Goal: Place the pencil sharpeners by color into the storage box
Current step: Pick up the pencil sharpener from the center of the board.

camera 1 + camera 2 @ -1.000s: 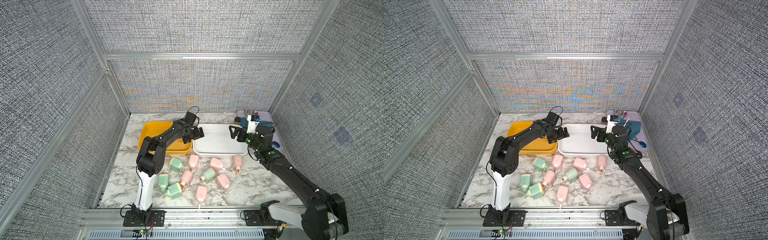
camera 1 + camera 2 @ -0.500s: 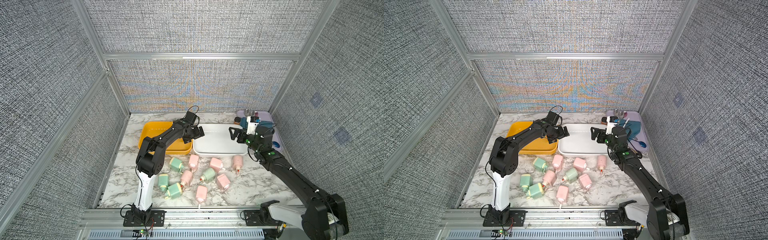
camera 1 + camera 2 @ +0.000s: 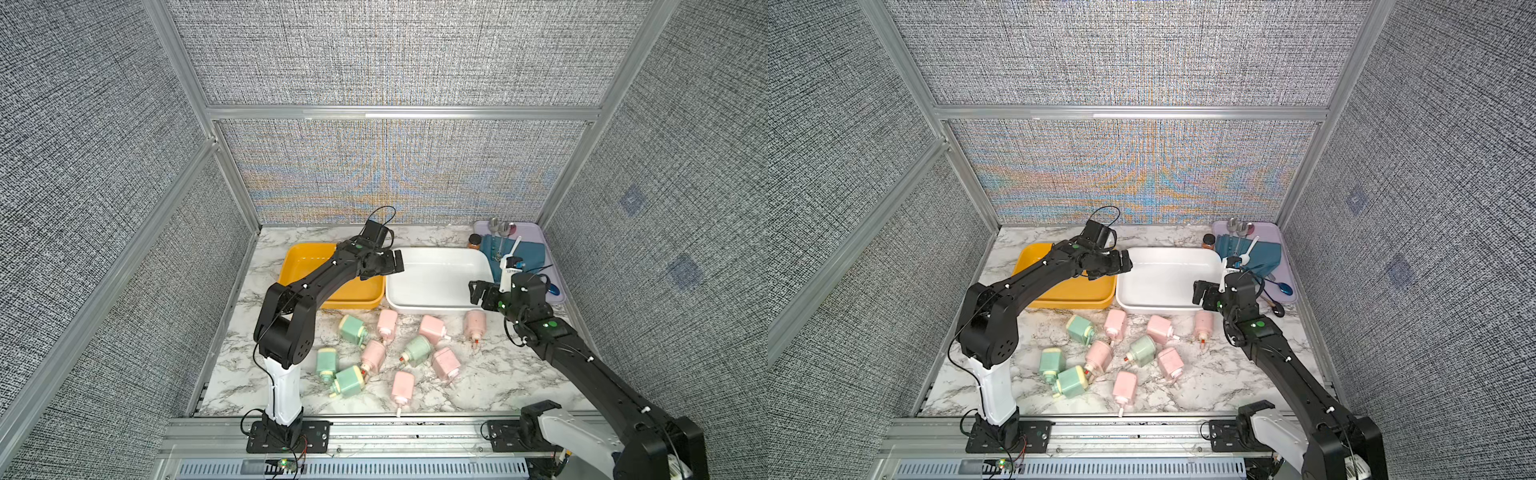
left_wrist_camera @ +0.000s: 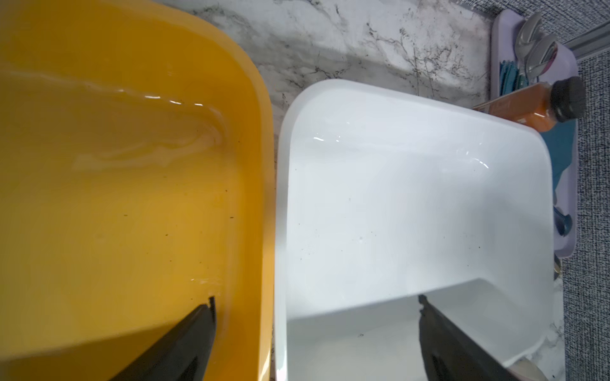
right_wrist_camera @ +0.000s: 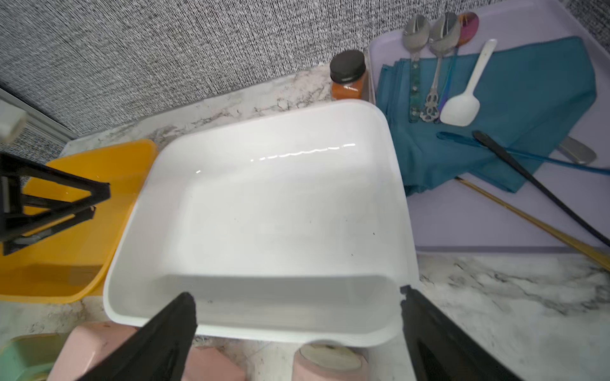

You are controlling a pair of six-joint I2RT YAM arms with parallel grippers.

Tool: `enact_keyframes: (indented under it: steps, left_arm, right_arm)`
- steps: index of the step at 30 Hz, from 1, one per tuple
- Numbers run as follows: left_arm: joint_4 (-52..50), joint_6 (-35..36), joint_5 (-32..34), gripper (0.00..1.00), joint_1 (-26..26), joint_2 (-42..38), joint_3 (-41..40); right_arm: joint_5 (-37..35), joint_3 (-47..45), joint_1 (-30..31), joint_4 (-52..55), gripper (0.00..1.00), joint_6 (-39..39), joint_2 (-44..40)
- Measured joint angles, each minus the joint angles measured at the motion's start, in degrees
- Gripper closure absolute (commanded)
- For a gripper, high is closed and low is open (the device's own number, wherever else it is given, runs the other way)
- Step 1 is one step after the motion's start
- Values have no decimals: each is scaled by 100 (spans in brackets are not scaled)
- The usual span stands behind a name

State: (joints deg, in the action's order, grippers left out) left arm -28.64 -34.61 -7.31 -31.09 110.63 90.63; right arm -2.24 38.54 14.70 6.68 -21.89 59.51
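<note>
Several pink pencil sharpeners (image 3: 432, 328) and several mint green ones (image 3: 417, 349) lie scattered on the marble table in front of two bins. The yellow storage box (image 3: 303, 266) and the white storage box (image 3: 436, 278) stand side by side and hold nothing that I can see. My left gripper (image 3: 395, 264) (image 4: 316, 299) hangs open and empty over the seam between the two boxes. My right gripper (image 3: 478, 293) (image 5: 296, 293) is open and empty above the white box's near right rim (image 5: 264, 333). A pink sharpener (image 5: 330, 363) stands just in front of that rim.
A lavender tray (image 3: 532, 232) at the back right carries a blue cloth (image 3: 528, 253) and several spoons. An orange spice jar (image 3: 475, 241) stands between that tray and the white box. Grey fabric walls close in the back and both sides.
My right gripper has drawn back toward the front, ending above the white box's near rim. The left gripper has risen a little, and no sharpener has shifted.
</note>
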Motion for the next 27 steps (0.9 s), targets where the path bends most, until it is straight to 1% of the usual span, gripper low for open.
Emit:
enact_keyframes:
  steps: [5,10,14,21,27]
  left_arm:
    - [564,374,-74,1,-31,-564,-656]
    - [1143,741,9,1,-37,-1139,-1327]
    - [1611,916,81,1,-35,-1534,-1921]
    - [2118,1209,-72,1,-37,-1878,-2435]
    - [2144,1335,-55,1,-37,-2046,-2625]
  right_arm:
    - [17,-317,72,461,1,-247,-219]
    - [131,-667,219,793,6,-549,-243]
    - [87,-726,380,879,9,-669,-216]
    - [-168,-693,695,898,17,-874,149]
    - [-743,-505,968,981,23,-1119,522]
